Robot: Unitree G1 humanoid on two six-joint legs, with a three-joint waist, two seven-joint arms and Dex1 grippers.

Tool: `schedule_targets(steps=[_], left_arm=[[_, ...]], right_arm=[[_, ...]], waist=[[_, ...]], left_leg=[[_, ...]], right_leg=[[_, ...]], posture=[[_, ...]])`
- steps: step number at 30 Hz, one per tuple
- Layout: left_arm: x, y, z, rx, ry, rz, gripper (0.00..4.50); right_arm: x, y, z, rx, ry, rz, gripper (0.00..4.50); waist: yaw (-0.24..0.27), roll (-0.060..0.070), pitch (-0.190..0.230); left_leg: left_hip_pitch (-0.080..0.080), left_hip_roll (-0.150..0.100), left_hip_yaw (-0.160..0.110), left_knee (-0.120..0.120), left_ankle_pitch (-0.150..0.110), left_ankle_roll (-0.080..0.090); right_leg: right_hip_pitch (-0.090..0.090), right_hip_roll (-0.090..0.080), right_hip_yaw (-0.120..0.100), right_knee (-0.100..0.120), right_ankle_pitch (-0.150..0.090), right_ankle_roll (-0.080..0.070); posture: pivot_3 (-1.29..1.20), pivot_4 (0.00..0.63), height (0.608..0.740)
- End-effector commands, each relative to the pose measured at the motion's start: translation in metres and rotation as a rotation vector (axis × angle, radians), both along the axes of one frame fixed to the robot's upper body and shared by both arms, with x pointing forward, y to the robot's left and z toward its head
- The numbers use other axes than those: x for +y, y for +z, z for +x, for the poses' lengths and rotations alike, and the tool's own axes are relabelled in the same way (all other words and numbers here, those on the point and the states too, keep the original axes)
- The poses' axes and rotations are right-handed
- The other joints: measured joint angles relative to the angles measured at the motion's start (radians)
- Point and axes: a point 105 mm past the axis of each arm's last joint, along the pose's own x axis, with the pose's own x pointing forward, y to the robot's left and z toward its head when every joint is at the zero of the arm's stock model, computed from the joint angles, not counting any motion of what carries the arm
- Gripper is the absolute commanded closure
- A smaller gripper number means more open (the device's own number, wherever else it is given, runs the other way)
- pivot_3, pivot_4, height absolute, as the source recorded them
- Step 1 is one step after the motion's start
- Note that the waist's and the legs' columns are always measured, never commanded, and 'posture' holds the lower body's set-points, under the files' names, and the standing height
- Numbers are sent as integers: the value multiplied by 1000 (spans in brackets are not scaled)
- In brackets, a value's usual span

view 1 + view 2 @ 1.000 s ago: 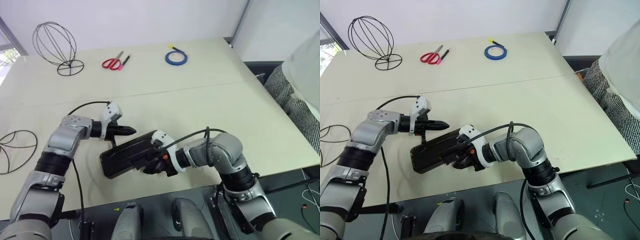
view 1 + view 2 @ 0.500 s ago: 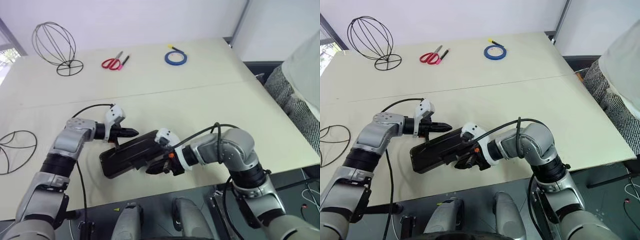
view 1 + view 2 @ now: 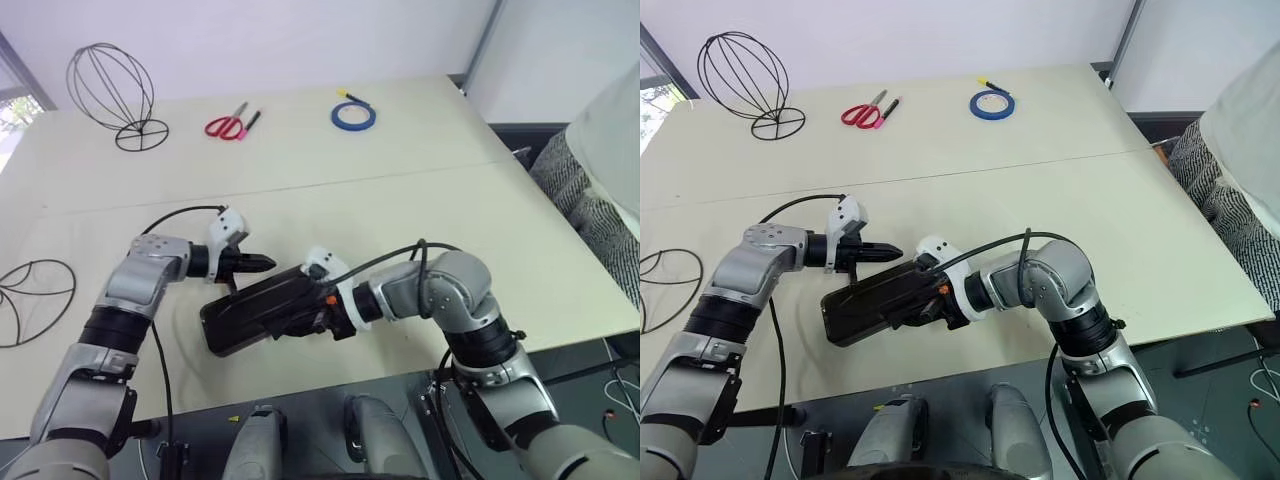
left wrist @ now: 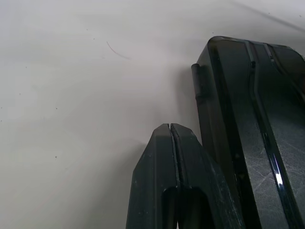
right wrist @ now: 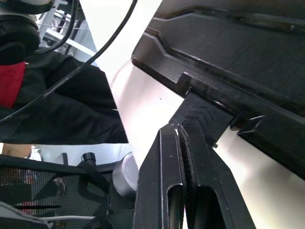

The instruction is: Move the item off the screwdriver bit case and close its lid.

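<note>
The item [image 3: 30,300] is off the screwdriver bit case [image 3: 262,312] near the bench's front edge, the lid is down, and the right gripper's fingers, pressed together, are at the front latch.

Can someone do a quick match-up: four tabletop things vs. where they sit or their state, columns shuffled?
1. screwdriver bit case
2. scissors
3. blue tape roll
4. left claw

A. shut, at the case's far edge
B. far side, beside the upright wire frame
C. near edge, between both claws
D. far side, right of the scissors

Pairs: 1-C, 2-B, 3-D, 4-A
</note>
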Motion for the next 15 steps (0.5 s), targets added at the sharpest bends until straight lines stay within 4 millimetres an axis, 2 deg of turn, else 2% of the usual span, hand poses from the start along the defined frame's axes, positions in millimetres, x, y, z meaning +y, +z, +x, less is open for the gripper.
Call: schedule_targets(steps=[1, 5, 9, 15], left_arm=[[6, 14, 2, -51, 17, -10, 4500], [6, 14, 2, -52, 20, -13, 4500], [6, 15, 0, -51, 21, -13, 4500], [7, 13, -1, -42, 14, -5, 4500]], right_arm=[[5, 3, 2, -43, 12, 4, 4423], [2, -16, 5, -78, -4, -71, 4423], [3, -26, 9, -88, -26, -96, 4423], [3, -25, 16, -115, -61, -101, 4423]], waist=[[-1, 0, 0], [0, 0, 0], [0, 0, 0], [-1, 0, 0]], left_leg=[[0, 0, 0, 0, 0, 0], [0, 0, 0, 0, 0, 0], [0, 0, 0, 0, 0, 0], [0, 0, 0, 0, 0, 0]], right_leg=[[0, 0, 0, 0, 0, 0], [0, 0, 0, 0, 0, 0], [0, 0, 0, 0, 0, 0], [0, 0, 0, 0, 0, 0]], posture=[[0, 150, 740], [0, 150, 740], [0, 150, 740], [0, 150, 740]])
